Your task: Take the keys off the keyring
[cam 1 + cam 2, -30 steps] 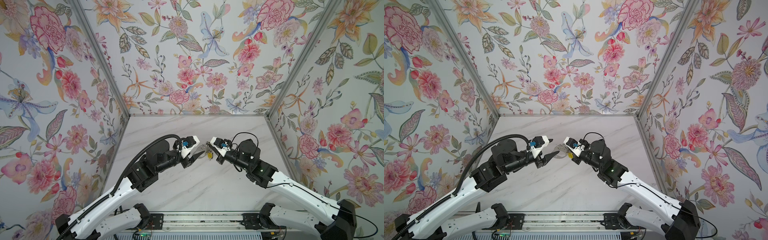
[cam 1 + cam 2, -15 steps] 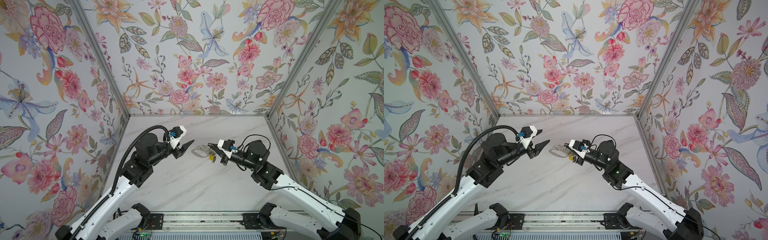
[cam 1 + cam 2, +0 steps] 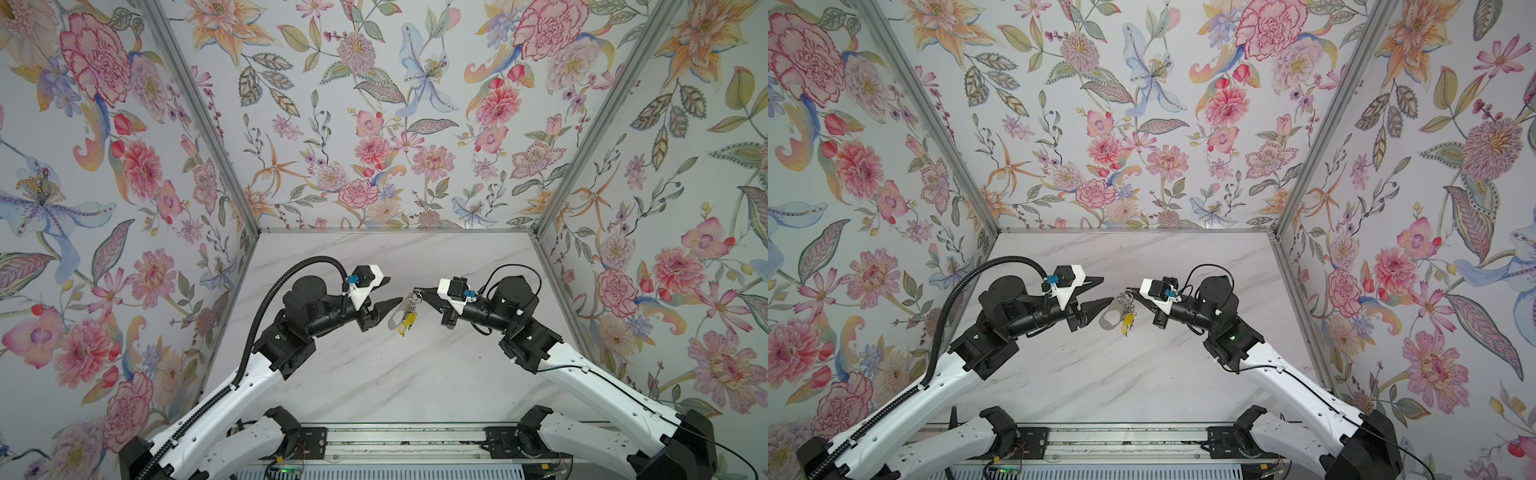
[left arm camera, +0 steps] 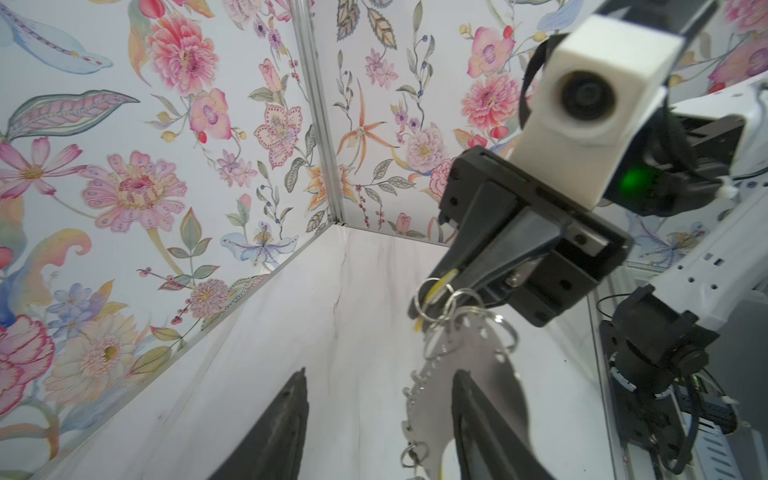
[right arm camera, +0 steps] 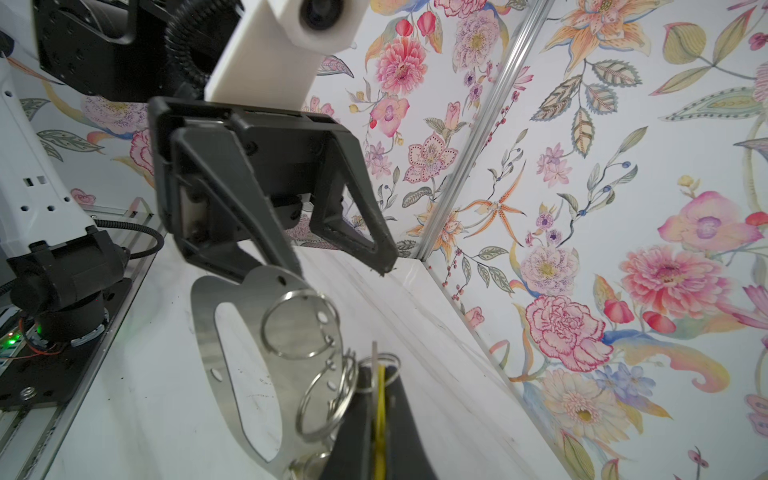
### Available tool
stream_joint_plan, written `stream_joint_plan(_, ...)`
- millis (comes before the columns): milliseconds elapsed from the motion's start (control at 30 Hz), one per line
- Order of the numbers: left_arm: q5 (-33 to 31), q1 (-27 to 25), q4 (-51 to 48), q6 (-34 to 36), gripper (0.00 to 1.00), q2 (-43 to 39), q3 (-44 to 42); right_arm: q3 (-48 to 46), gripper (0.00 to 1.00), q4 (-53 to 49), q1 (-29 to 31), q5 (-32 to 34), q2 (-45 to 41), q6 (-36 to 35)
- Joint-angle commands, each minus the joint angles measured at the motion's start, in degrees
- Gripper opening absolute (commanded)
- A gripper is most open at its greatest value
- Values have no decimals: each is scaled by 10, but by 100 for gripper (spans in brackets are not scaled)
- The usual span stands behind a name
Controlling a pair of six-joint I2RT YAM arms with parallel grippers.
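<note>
The keyring (image 3: 395, 319) (image 3: 1109, 318), a flat grey metal plate with a big opening, hangs in mid-air over the marble table between both arms. My right gripper (image 3: 416, 291) (image 5: 379, 399) is shut on a key's yellow tag (image 5: 380, 411), whose split ring (image 5: 324, 399) links to the plate (image 5: 232, 332). More keys with yellow tags (image 3: 407, 323) (image 3: 1127, 323) dangle beside the plate. My left gripper (image 3: 394, 290) (image 4: 380, 415) is open. One of its fingers (image 4: 473, 415) lies against the plate (image 4: 498, 374); the other finger (image 4: 286, 419) stands apart.
The marble table (image 3: 374, 374) is boxed in by floral walls at the back and both sides. A metal rail (image 3: 395, 440) with the arm bases runs along the front edge.
My left gripper drew back to the left half a second ago and has come back to the keyring. The right gripper stayed shut, and the keyring now hangs down from it.
</note>
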Motion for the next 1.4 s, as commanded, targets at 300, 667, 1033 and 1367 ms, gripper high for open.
stream_joint_plan(300, -70, -33, -20, 18, 57, 11, 38, 13, 0, 187, -74, -162, 44, 132)
stream_joint_plan(667, -46, -33, -8, 27, 45, 49, 84, 24, 0, 392, -109, -250, 111, 291)
stream_joint_plan(1033, -5, -33, 72, 7, 31, 77, 80, 31, 0, 457, -109, -252, 125, 339)
stream_joint_plan(1367, 40, -33, 127, -30, 18, 91, 76, 35, 0, 484, -109, -253, 133, 361)
